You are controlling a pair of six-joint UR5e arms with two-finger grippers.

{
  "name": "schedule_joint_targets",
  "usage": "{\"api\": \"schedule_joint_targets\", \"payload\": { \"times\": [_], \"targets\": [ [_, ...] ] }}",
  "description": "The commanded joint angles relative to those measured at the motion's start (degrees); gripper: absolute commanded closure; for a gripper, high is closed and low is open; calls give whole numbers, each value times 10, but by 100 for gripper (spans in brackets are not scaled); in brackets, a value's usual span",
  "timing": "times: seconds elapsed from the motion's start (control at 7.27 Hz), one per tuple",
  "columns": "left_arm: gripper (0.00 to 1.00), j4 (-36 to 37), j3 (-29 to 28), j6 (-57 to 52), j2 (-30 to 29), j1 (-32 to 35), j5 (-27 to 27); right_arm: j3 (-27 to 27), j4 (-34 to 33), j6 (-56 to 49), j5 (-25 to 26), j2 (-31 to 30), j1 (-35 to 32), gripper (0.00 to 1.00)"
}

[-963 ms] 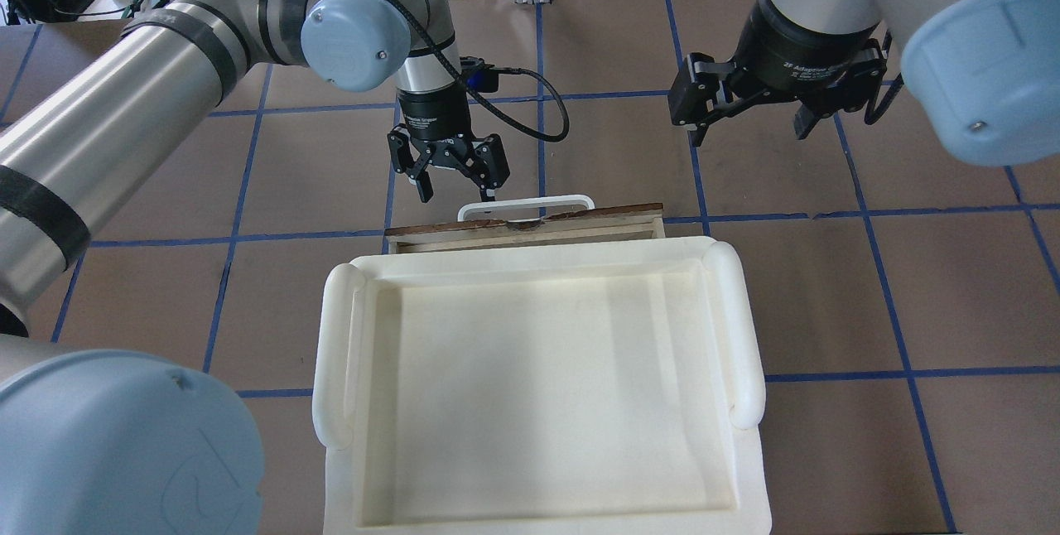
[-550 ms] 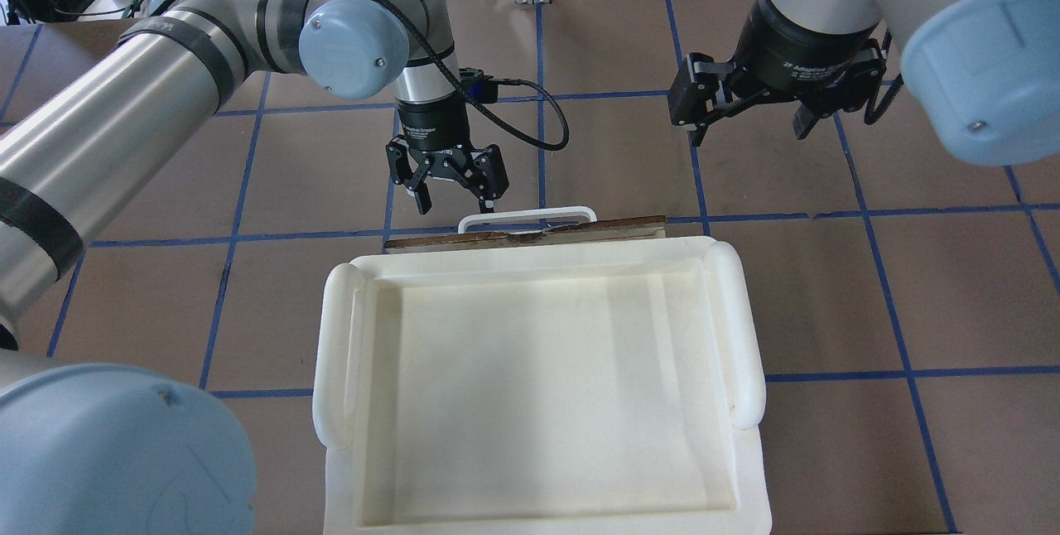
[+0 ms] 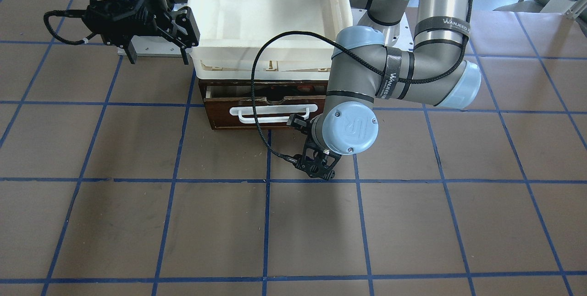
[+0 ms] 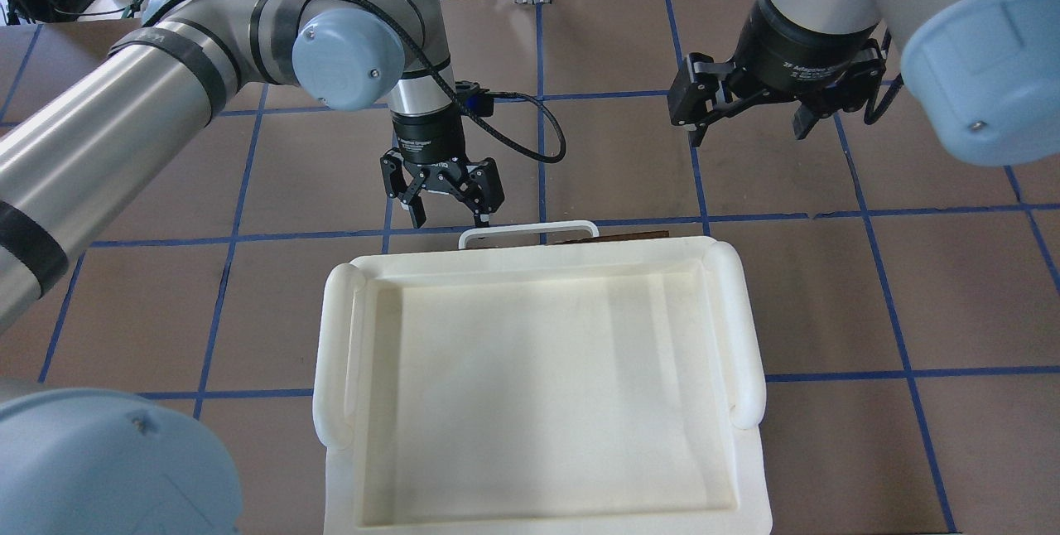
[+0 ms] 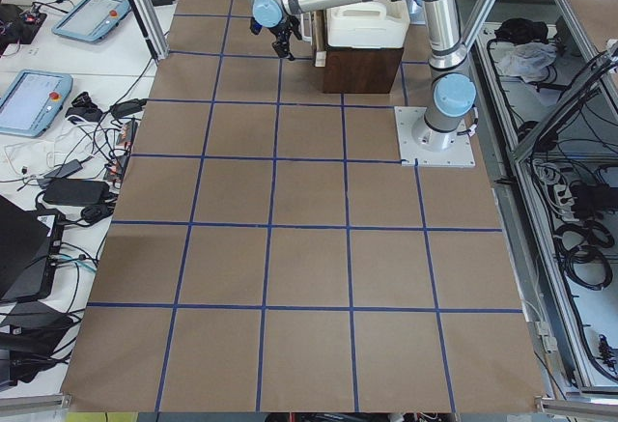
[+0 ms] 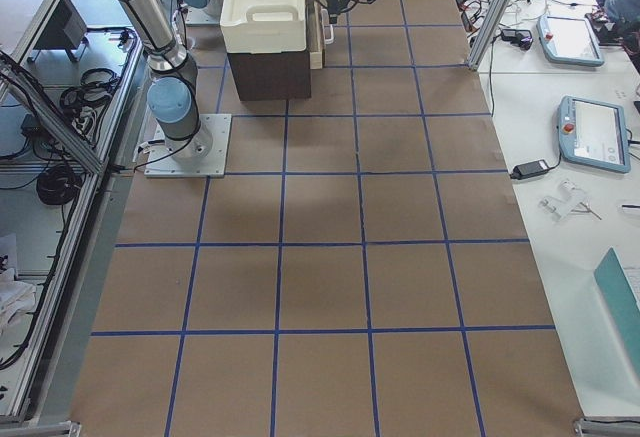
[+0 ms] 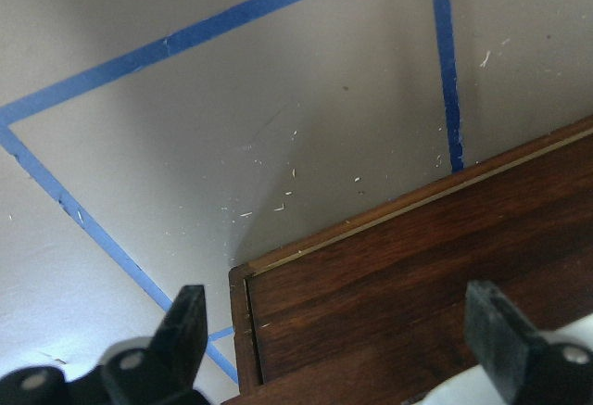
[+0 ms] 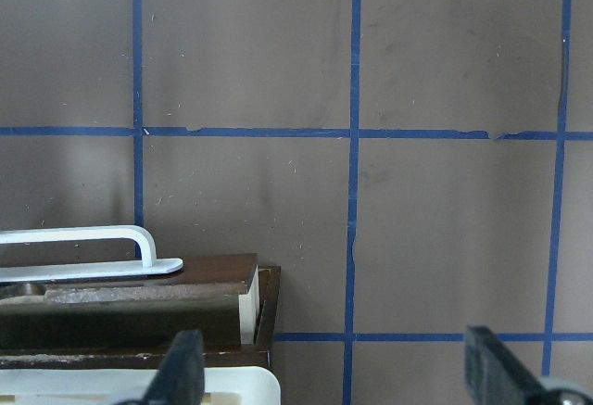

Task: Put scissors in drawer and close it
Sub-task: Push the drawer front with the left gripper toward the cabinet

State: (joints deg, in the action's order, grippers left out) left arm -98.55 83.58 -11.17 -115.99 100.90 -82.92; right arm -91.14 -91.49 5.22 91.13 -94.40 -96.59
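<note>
The drawer (image 3: 266, 113) has a dark brown front and a white bar handle (image 4: 528, 229), and stands almost flush with its cabinet. The scissors are hidden; only an orange-red speck shows in the dark slit above the drawer front. My left gripper (image 4: 448, 216) is open and empty, right against the drawer front by the handle's left end. In the left wrist view the wooden front (image 7: 417, 294) lies between its fingers (image 7: 181, 331). My right gripper (image 4: 749, 133) is open and empty, hovering off the drawer's right side; it also shows in the front-facing view (image 3: 158, 56).
A large cream plastic tray (image 4: 331, 353) sits on top of the dark cabinet (image 6: 265, 72) and covers the drawer from above. The brown table with blue tape lines spreads all round. Benches with tablets and cables stand beyond the table's far side.
The drawer has slid in toward the cabinet; its plywood inside no longer shows from above. My left gripper moved with it toward the cabinet. The right arm has not moved.
</note>
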Motion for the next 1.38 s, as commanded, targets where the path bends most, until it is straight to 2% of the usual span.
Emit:
{"api": "schedule_joint_targets", "payload": {
  "times": [0.0,0.55,1.24],
  "targets": [
    [0,-14,12,1,12,0,-3,0,0,0,-1,0,0,0],
    [0,-13,43,0,19,0,-3,0,0,-1,0,0,0,0],
    [0,-15,55,0,31,0,-6,0,0,-1,2,0,1,0]
  ]
}}
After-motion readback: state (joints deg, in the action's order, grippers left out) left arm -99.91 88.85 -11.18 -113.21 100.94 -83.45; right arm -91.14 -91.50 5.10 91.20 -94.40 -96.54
